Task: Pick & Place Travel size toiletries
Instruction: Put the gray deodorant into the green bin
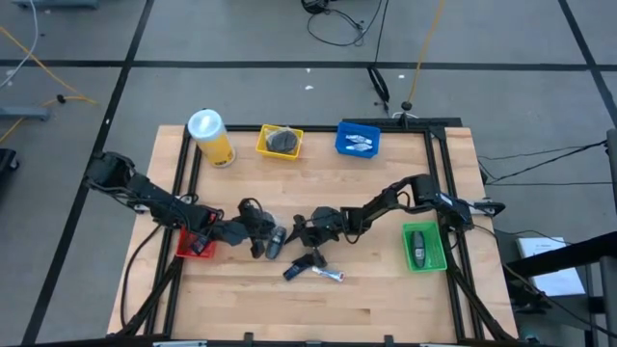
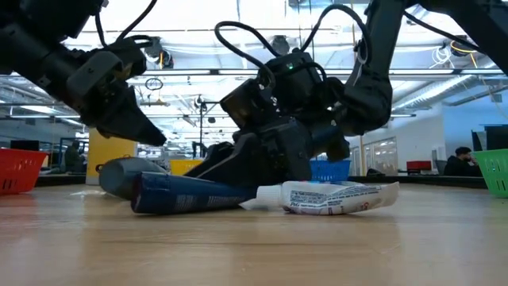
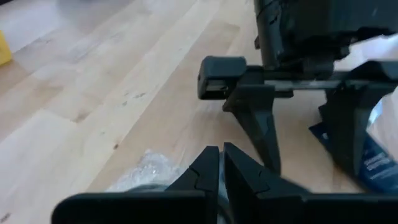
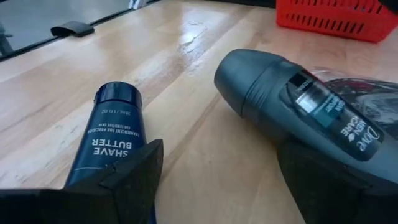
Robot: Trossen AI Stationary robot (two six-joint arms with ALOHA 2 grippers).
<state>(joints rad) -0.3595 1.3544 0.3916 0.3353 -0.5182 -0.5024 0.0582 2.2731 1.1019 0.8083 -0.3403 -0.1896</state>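
Lying flat: dark blue shave-butter tube (image 4: 112,134), grey deodorant (image 4: 292,99)

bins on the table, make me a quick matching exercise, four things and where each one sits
Things:
1. red bin
2. green bin
3. blue bin
4. white tube

Places:
a. far edge, right of the yellow bin
b. right edge
c. open wood near the middle
d. left edge, under the left arm

Pairs: 1-d, 2-b, 3-a, 4-c
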